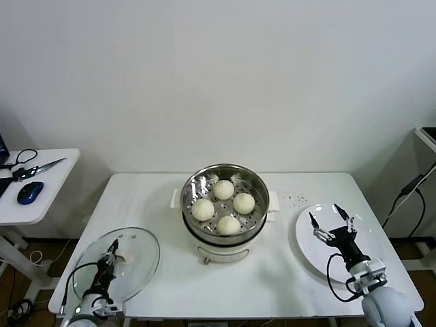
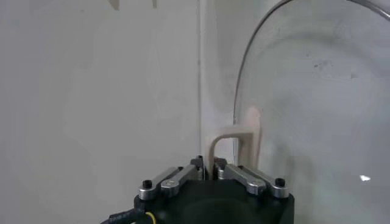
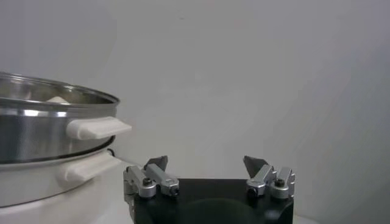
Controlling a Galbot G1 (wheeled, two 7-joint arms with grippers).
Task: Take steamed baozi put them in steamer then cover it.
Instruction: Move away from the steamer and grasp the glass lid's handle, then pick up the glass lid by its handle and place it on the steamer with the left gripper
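Observation:
Several cream-white baozi (image 1: 224,206) lie in the steel steamer basket (image 1: 193,184) on its white pot base at the table's middle. The steamer also shows in the right wrist view (image 3: 42,122). The clear glass cover (image 1: 139,253) lies at the table's front left. My left gripper (image 1: 112,255) is closing on the cover's white handle (image 2: 234,143); the glass (image 2: 311,91) fills the left wrist view beside it. My right gripper (image 1: 328,219) is open and empty over the white plate (image 1: 308,246), at the steamer's right; its open fingers show in the right wrist view (image 3: 207,165).
A side table (image 1: 48,184) at the far left holds a blue mouse (image 1: 30,192), scissors (image 1: 37,168) and cables. A black cable (image 1: 412,194) hangs at the far right. The white wall stands behind the table.

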